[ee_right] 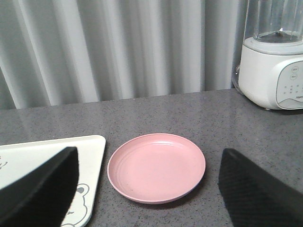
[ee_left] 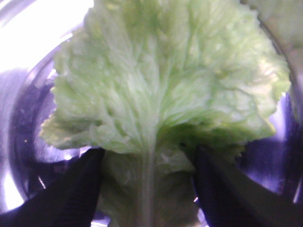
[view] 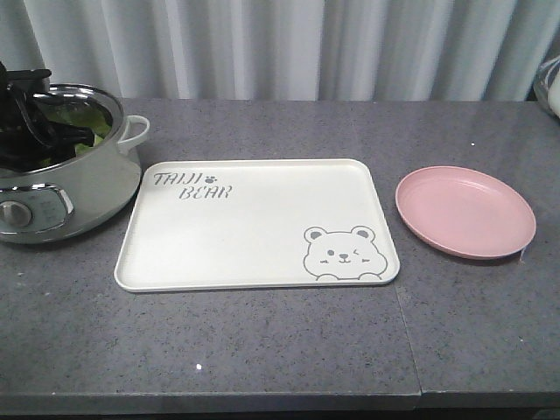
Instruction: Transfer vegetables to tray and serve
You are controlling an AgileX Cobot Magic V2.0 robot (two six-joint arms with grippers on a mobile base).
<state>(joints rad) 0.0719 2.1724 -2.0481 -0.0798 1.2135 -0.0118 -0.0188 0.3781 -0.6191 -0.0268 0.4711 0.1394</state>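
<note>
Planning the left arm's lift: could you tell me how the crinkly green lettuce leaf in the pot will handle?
The crinkly green lettuce leaf looks thin, so probably light and floppy. Its pale central rib, within the left gripper, is likely stiffer to hold.

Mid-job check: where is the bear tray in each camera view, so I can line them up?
Front: the tray lies mid-table, between the pot at left and the pink plate at right.
Left wrist: not in view; lettuce fills the picture.
Right wrist: lower left, only its bear-face corner shows.
Shared landmark: the pink plate, just right of the tray in both.
</note>
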